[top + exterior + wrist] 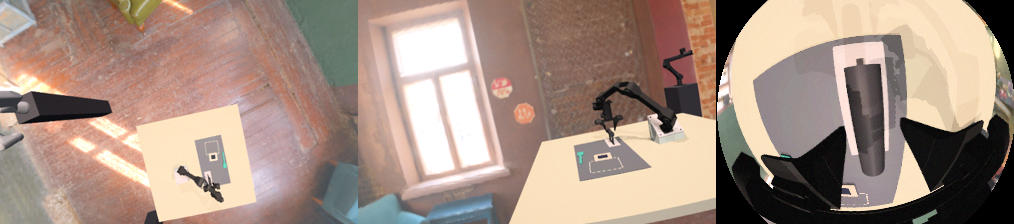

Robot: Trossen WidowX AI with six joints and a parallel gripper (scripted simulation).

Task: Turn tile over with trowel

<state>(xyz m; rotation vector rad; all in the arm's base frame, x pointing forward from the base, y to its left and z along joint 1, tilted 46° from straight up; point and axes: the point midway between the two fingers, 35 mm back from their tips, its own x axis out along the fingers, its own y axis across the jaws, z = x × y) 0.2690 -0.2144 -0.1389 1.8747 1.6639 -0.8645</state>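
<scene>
The trowel has a dark raised handle point(208, 178) point(612, 136) point(866, 105) over a flat pinkish-white blade point(207, 173) point(842, 75), which rests at one end of the grey mat point(203, 159) point(629, 159) point(796, 115). My gripper point(610, 129) point(873, 125) is open just above the handle, one finger to each side in the wrist view, with no visible contact. The cream tile point(213, 156) point(602, 156) point(848, 190) lies flat with its dark square mark up. It sits at the trowel-side edge of the dashed outline point(589, 167), mostly outside it.
A teal T-shaped tool point(225, 165) point(580, 154) point(785, 156) lies along the mat's edge, beside the tile. The white arm base point(668, 138) stands on the table point(163, 144) point(554, 196) beside the trowel's end of the mat, off the long side opposite the teal tool.
</scene>
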